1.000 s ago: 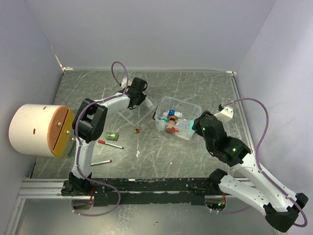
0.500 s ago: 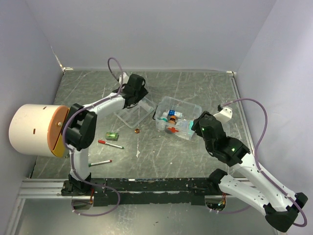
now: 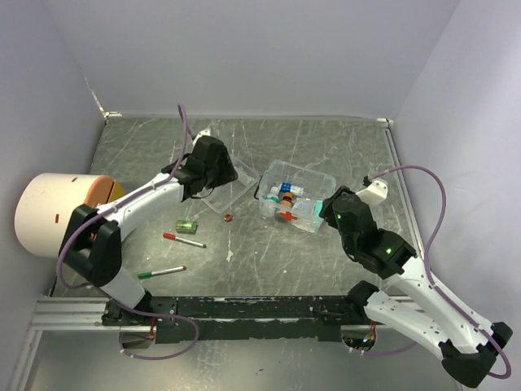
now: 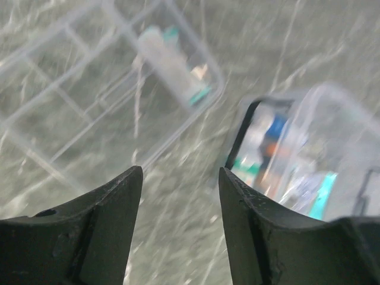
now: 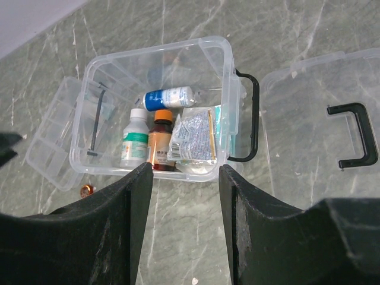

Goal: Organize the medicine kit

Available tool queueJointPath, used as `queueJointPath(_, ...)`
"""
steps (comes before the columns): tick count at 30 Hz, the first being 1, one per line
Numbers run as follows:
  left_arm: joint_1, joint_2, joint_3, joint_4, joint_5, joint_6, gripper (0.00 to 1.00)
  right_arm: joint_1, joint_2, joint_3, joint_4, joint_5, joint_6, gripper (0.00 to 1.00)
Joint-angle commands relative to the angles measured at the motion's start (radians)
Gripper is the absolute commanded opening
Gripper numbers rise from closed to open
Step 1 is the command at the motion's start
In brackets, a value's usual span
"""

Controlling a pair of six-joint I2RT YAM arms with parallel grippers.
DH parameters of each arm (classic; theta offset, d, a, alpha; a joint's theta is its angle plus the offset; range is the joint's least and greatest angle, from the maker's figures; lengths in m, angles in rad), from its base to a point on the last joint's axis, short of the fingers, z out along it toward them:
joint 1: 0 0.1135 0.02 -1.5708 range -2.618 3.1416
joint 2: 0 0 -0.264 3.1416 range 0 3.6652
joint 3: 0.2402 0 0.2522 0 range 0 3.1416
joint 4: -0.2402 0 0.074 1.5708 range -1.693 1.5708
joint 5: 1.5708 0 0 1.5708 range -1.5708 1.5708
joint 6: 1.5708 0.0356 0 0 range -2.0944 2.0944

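The clear medicine box (image 3: 293,194) stands open mid-table and holds three bottles (image 5: 160,139) and a foil packet (image 5: 195,135). Its lid (image 5: 320,127), with a black handle, lies flat beside it. A clear divided tray (image 3: 221,189) lies left of the box; in the blurred left wrist view it holds a white tube with teal ends (image 4: 172,59). My left gripper (image 3: 224,175) hovers over this tray, open and empty (image 4: 180,178). My right gripper (image 3: 330,208) is open and empty just over the right end of the box (image 5: 185,172).
A small green item (image 3: 186,226), a red-tipped pen (image 3: 183,239), a green-and-red pen (image 3: 163,271) and a small copper piece (image 3: 228,217) lie on the table left of the box. A large white cylinder (image 3: 57,213) stands at the left edge. Walls enclose the table.
My left arm has swung left at its base and its gripper has moved a little leftward and nearer over the tray. The right arm has not moved.
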Motion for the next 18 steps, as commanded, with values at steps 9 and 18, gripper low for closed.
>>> queueJointPath(9, -0.124, -0.01, -0.147, -0.253, -0.068, 0.124, 0.57, 0.002, -0.035, -0.012, 0.004, 0.074, 0.007, 0.48)
queueJointPath(18, -0.163, 0.139, -0.077, -0.252, -0.111, 0.109, 0.61, 0.002, -0.025, -0.009, -0.025, 0.074, 0.028, 0.48)
